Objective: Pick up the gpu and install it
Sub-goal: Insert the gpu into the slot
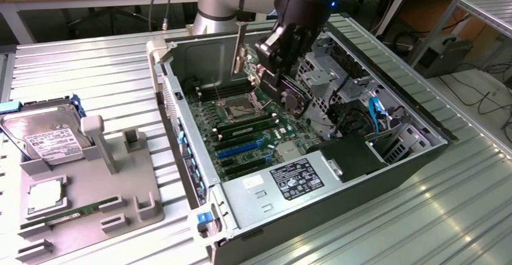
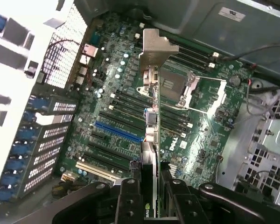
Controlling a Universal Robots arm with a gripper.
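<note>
A: Over the open case (image 1: pixel 170 106), what's counted?
B: One gpu (image 2: pixel 150 130), clamped edge-on in the one tool (image 2: pixel 151 186), above the motherboard (image 2: pixel 116 93), clear of both side walls; one hard drive (image 1: pixel 48 136) outside.

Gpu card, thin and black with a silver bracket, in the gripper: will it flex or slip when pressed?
The thin black gpu card is probably stiff, though seen edge-on it is slim and might twist sideways. The gripper clamps one end, so the silver metal bracket end could swing. Probably light for its size.
</note>
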